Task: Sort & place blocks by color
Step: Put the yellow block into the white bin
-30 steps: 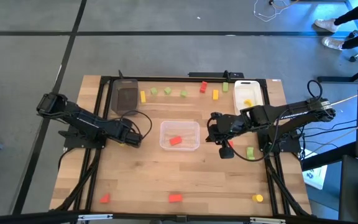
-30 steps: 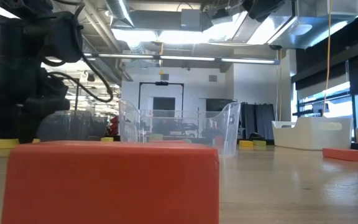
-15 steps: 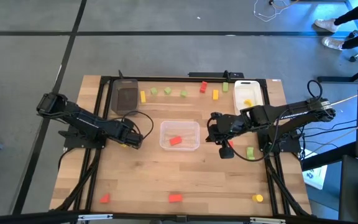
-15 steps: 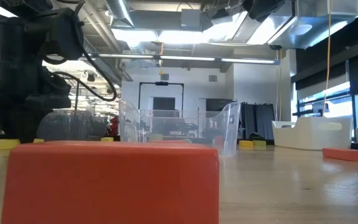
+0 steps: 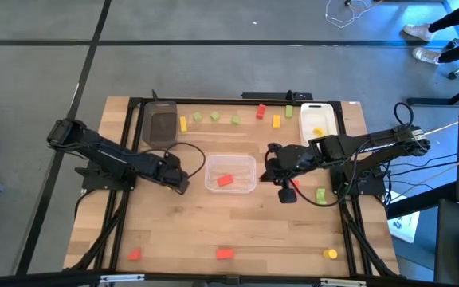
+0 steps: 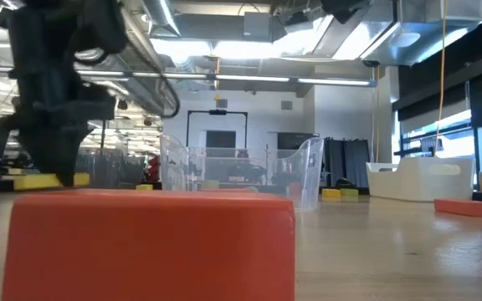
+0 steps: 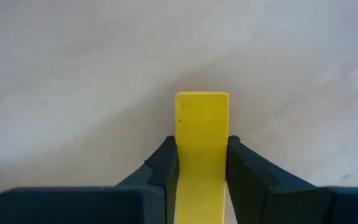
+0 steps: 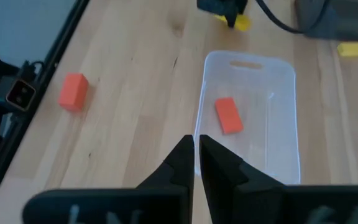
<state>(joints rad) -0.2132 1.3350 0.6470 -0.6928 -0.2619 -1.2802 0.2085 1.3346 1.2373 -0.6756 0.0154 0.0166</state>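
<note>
Left arm extends from 9 o'clock toward table centre; left gripper [image 5: 179, 182] has its fingers [image 7: 160, 168] clamped on a held piece. Right arm reaches inward from 3 o'clock; right gripper [image 5: 282, 190] has fingers pressed together.

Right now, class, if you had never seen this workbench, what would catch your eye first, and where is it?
The left claw grips a flat yellow block, lifted off the wooden table left of the clear plastic tray. That tray, mid-table, holds one red block. In the low view a big red block fills the foreground, and in the high view the right claw, shut, hovers at the tray's right edge.
</note>
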